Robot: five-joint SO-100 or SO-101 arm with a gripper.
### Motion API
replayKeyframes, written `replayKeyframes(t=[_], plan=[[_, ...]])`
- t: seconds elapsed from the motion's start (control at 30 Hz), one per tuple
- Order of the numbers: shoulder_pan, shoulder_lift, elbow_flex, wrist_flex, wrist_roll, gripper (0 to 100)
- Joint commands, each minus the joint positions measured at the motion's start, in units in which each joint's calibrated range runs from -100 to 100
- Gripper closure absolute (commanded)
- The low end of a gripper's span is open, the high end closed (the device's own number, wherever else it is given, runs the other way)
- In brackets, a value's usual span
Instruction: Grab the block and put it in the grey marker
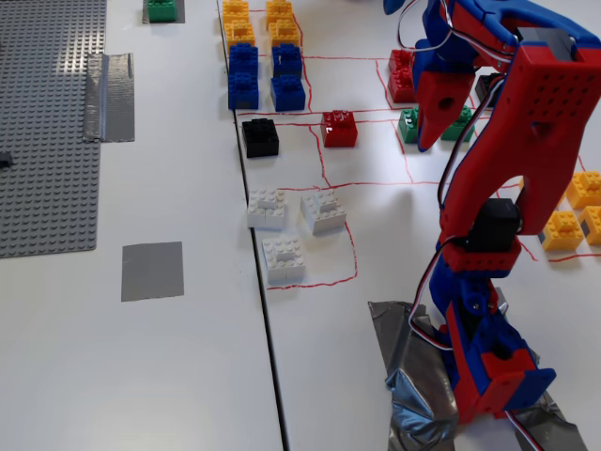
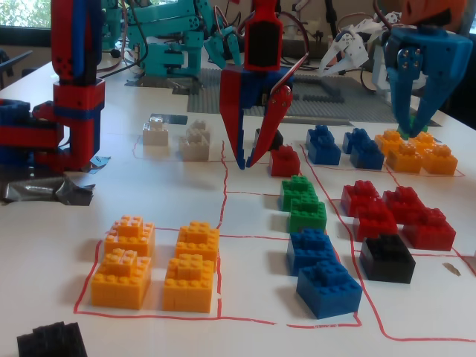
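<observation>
Nearest in a fixed view, the red and blue arm's base (image 1: 488, 366) stands on a crumpled patch of silver tape (image 1: 413, 376) stuck to the white table (image 1: 141, 376). To the left of it in that view, across a dark seam in the table top, the flat square patch of plain grey tape, the grey marker (image 1: 152, 271), lies bare with nothing on it. Beyond the marker, on the arm's side of the seam, three white studded plastic bricks (image 1: 284, 258) sit in a loose cluster inside a red drawn outline. Further back comes the small black square studded brick, the block (image 1: 260, 137), flat on the table just beside the seam and well apart from the marker, with a red studded brick (image 1: 339, 129) near it on its right. The two-finger gripper (image 1: 424, 146) points downward to the right of that red brick, next to a green brick (image 1: 408, 124), so the red brick lies between it and the block. In the other fixed view, the gripper (image 2: 246, 163) shows its fingertips drawn together to a point with nothing held between them, and the block (image 2: 274, 138) shows only as a dark sliver behind one finger. Whether the tips touch the table cannot be told. Behind these sit four blue bricks (image 1: 265, 80) and then orange-yellow bricks (image 1: 256, 23). Along the far left lies a large grey studded baseplate (image 1: 47, 122) with a shiny grey tape strip (image 1: 111, 97) at its edge.
</observation>
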Motion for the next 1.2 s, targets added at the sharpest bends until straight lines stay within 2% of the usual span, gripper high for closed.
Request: replayKeyframes(t=[0.0, 0.6, 0.7, 0.9, 1.0, 1.17], plan=[[-0.62, -2.54, -1.18, -3.58, 0.05, 100], [-2.10, -6.42, 0.82, -3.49, -1.07, 100], [-4.94, -10.96, 3.72, -3.17, -1.90, 100], [-14.75, -12.19, 0.18, 5.35, -5.52, 100], [-19.47, -12.19, -0.64, 4.78, -5.96, 100], [-26.33, -9.88, -3.81, 4.21, -7.28, 93]])
